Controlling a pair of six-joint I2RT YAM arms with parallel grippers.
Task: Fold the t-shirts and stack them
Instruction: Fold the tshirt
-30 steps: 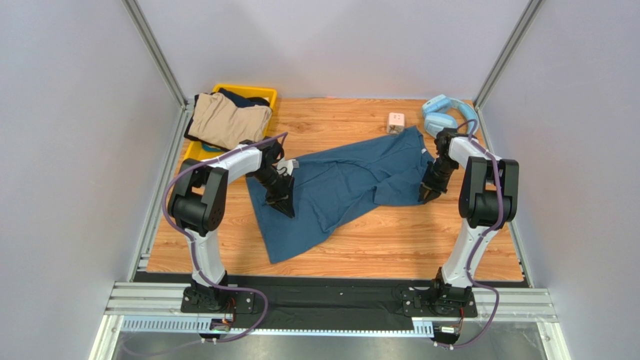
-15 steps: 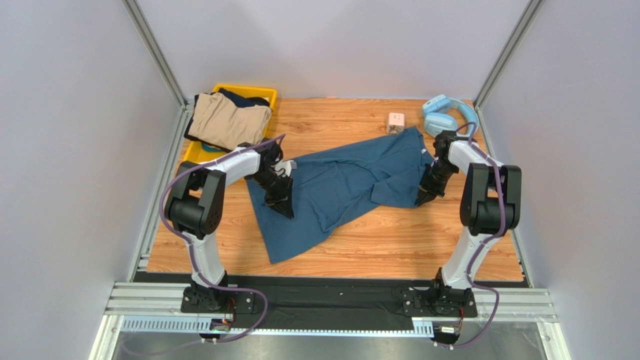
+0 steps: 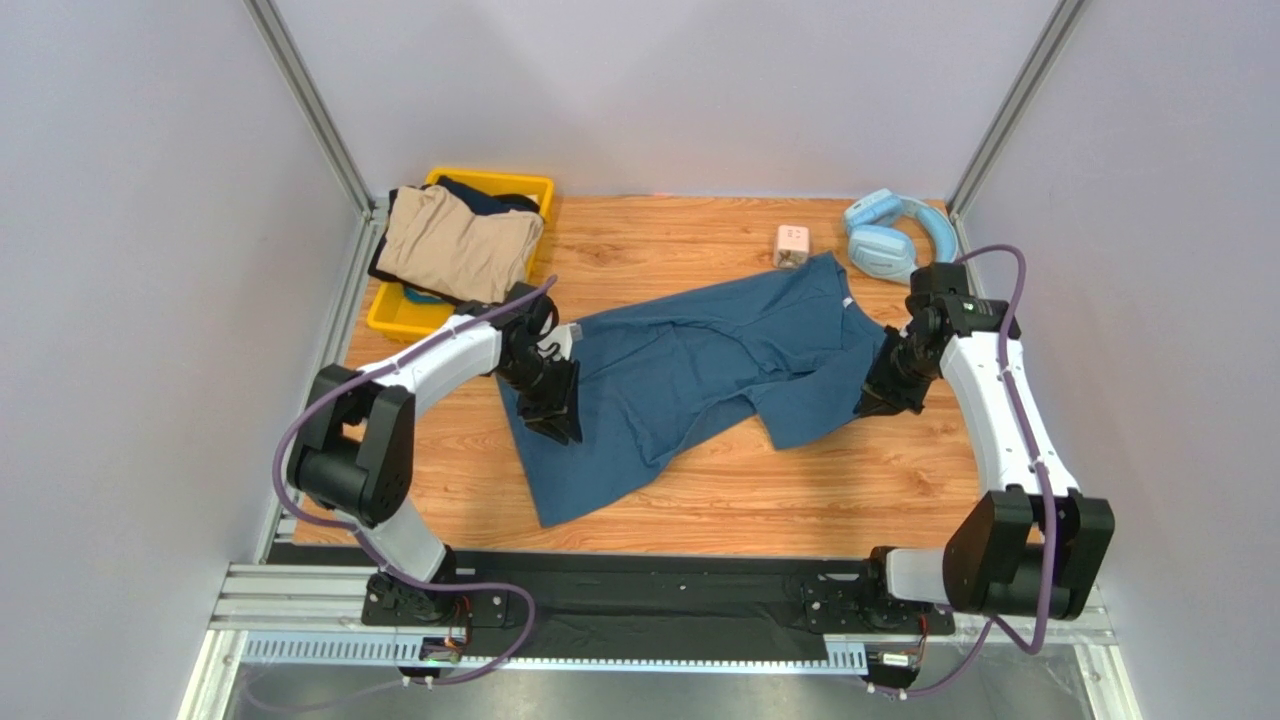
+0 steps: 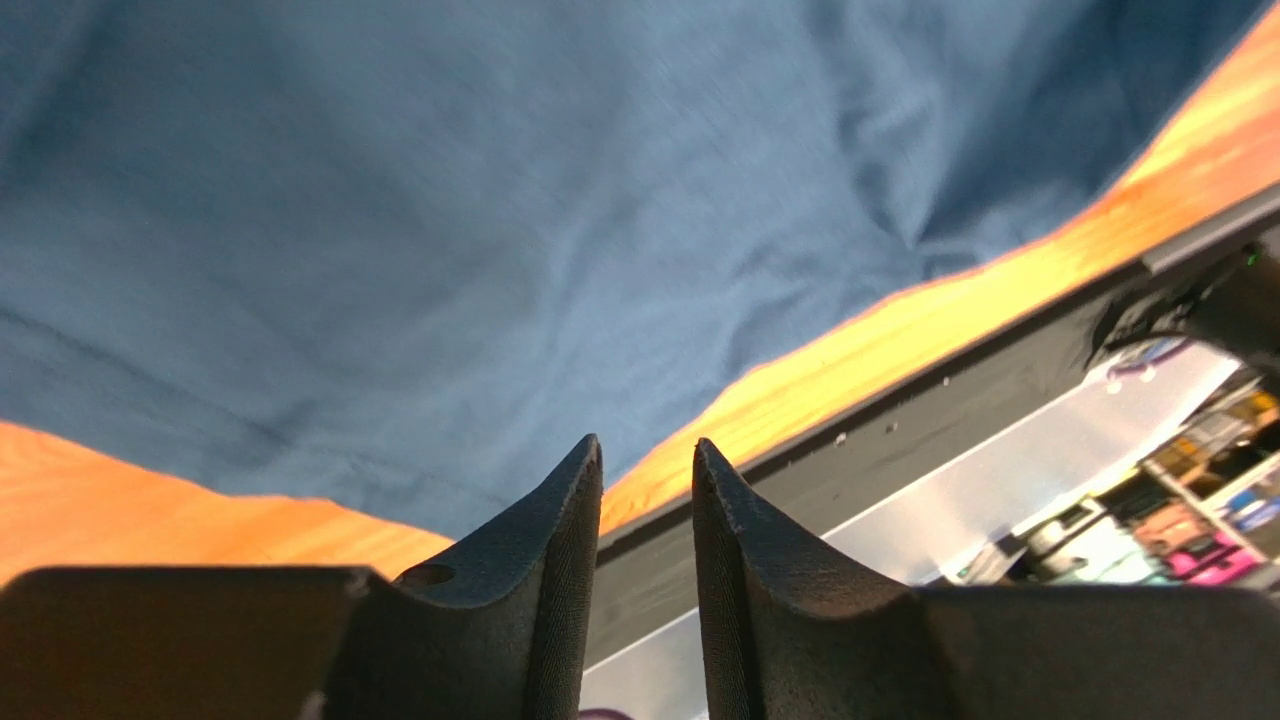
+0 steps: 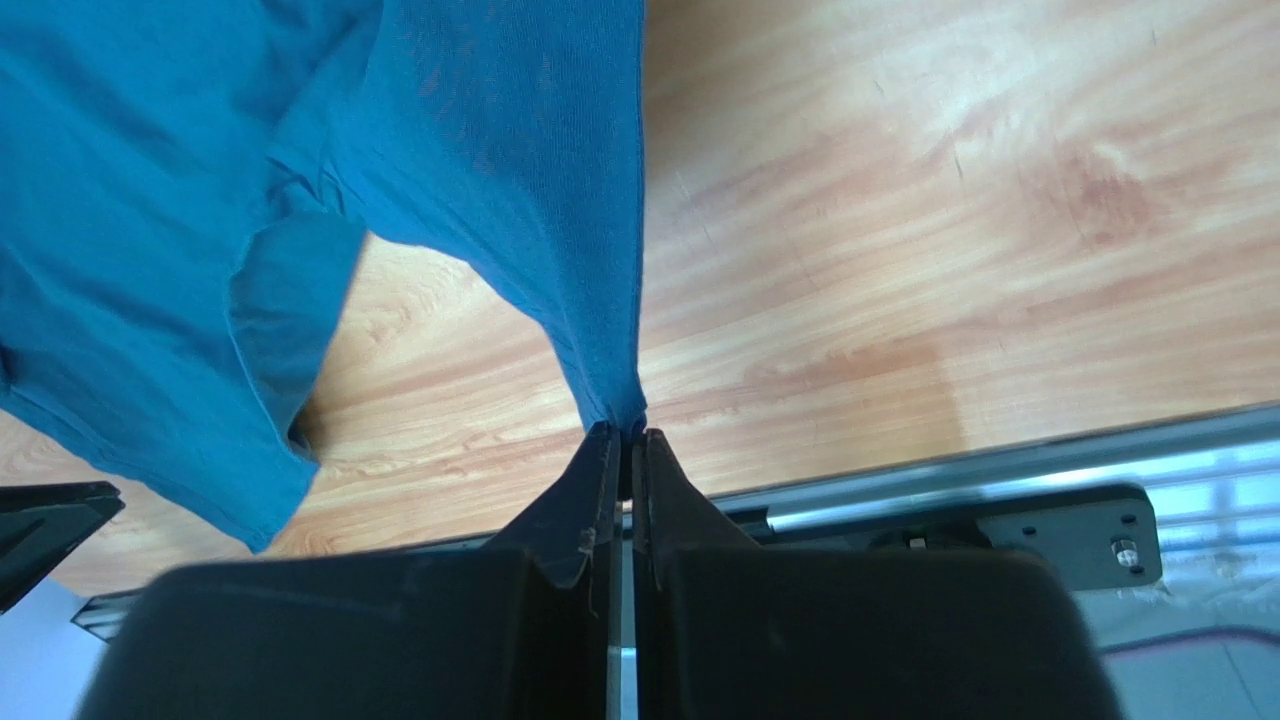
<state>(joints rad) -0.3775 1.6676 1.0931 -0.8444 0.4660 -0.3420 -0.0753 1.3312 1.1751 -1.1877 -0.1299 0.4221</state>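
Swinging both elbows outward over the last second, I hold my left gripper (image 3: pixel 552 405) where it was, low on the left edge of the teal t-shirt (image 3: pixel 706 360). Its fingers stand a narrow slit apart, and I see no cloth between them, only the shirt lying beyond the tips. The tan t-shirt (image 3: pixel 458 240) sits bunched on the yellow bin (image 3: pixel 537 186) at the far left corner, well apart. The teal shirt lies rumpled and unfolded across the middle of the table (image 3: pixel 842 495).

My right gripper (image 3: pixel 881 398) has lifted with the shirt's right edge pinched between closed fingers, so that side is raised. I judge this to be spreading ahead of a first fold.

My left arm now bows out to the left, forearm angling inward. My right arm stretches long along the table's right side, wrist tipped down.
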